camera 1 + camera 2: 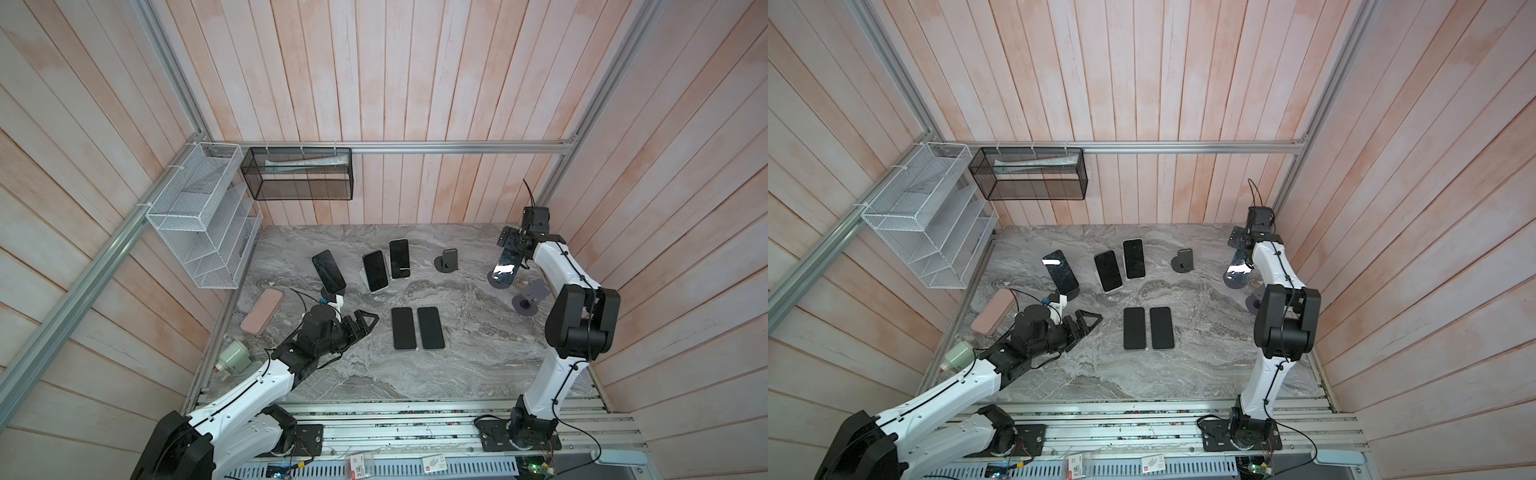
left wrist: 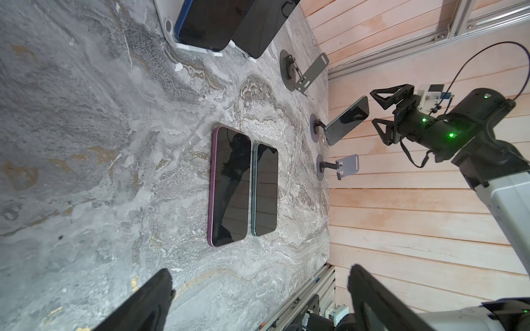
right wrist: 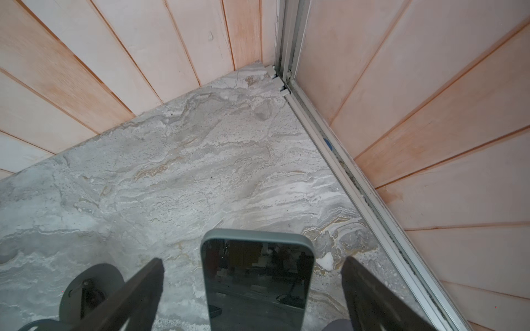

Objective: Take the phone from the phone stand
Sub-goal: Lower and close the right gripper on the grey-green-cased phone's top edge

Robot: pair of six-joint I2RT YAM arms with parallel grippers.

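I see left gripper [image 2: 261,272] and right gripper [image 3: 252,260] spread wide. The right straddles the phone [image 3: 256,280] on its stand [image 2: 314,129] — far mesh basket [image 1: 297,193] holds a pale tube [image 1: 297,163].

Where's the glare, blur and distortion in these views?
Both top views: wall planks bow from the wide lens; white glare on the rightmost phone. Left wrist: two flat phones mirror the planks; left gripper's fingers soft. Right wrist: that phone's screen mirrors the room; right gripper's fingers blurred.
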